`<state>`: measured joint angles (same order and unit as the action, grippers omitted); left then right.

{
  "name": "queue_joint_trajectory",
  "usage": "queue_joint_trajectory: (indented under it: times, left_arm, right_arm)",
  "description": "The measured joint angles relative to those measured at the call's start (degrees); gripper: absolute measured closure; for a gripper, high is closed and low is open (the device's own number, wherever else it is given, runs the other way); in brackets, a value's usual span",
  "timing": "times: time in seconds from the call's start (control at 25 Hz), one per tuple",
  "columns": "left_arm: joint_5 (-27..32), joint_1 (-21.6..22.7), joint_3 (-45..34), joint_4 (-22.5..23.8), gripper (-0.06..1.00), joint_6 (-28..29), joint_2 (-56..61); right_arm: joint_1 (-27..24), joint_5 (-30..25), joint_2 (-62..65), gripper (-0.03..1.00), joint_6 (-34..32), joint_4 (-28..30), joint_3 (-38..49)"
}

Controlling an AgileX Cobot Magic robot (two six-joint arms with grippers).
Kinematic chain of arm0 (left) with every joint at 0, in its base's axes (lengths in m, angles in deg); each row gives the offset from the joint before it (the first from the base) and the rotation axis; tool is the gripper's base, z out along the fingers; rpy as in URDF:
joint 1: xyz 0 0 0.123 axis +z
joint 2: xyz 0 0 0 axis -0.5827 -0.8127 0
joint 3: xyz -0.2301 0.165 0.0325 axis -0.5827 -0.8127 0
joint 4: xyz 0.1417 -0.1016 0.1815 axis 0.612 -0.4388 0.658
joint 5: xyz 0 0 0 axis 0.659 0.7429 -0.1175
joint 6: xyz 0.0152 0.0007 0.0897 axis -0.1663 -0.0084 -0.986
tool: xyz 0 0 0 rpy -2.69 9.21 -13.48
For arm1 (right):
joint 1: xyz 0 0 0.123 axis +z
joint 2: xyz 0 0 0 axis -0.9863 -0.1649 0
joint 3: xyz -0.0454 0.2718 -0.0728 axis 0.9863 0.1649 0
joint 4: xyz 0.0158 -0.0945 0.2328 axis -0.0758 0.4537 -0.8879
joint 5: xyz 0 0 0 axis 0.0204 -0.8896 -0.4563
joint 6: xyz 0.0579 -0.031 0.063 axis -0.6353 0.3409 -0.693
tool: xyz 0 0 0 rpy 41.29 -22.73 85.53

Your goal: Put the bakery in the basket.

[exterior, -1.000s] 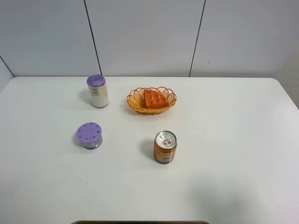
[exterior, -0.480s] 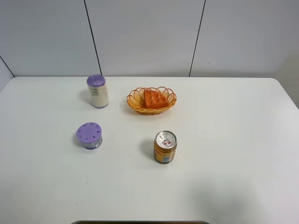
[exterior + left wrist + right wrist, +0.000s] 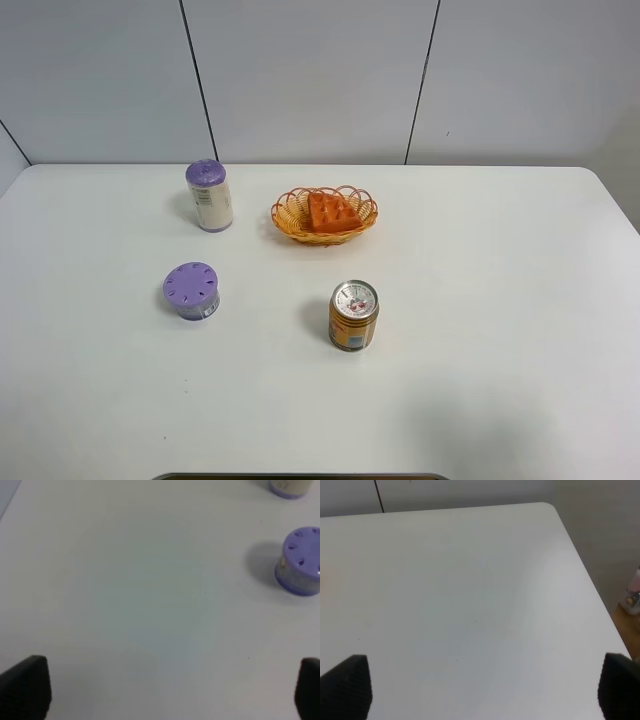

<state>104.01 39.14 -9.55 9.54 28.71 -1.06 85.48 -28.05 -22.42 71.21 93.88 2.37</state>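
Observation:
The orange-brown waffle wedge, the bakery (image 3: pixel 331 212), lies inside the woven orange-yellow basket (image 3: pixel 288 214) at the back middle of the white table. Neither arm shows in the exterior high view. My left gripper (image 3: pixel 160 692) is open and empty, with only its two black fingertips (image 3: pixel 25 685) showing over bare table. My right gripper (image 3: pixel 480 687) is open and empty, its fingertips (image 3: pixel 345 686) wide apart over the table's right part. The bakery and basket are out of both wrist views.
A gold drink can (image 3: pixel 354 315) stands in front of the basket. A tall purple-lidded white bottle (image 3: pixel 209 195) stands left of the basket. A low purple-lidded jar (image 3: pixel 192 290) sits front left and shows in the left wrist view (image 3: pixel 300 562). The table's right edge (image 3: pixel 585 575) is near.

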Motion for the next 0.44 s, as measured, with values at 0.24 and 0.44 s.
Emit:
queue_joint_trajectory:
  times: [0.24, 0.44]
  left_arm:
    - [0.0, 0.0, 0.0, 0.0, -0.05, 0.0, 0.0]
    - [0.0, 0.0, 0.0, 0.0, -0.05, 0.0, 0.0]
  right_arm:
    - [0.0, 0.0, 0.0, 0.08, 0.0, 0.0, 0.0]
    - [0.0, 0.0, 0.0, 0.08, 0.0, 0.0, 0.0]
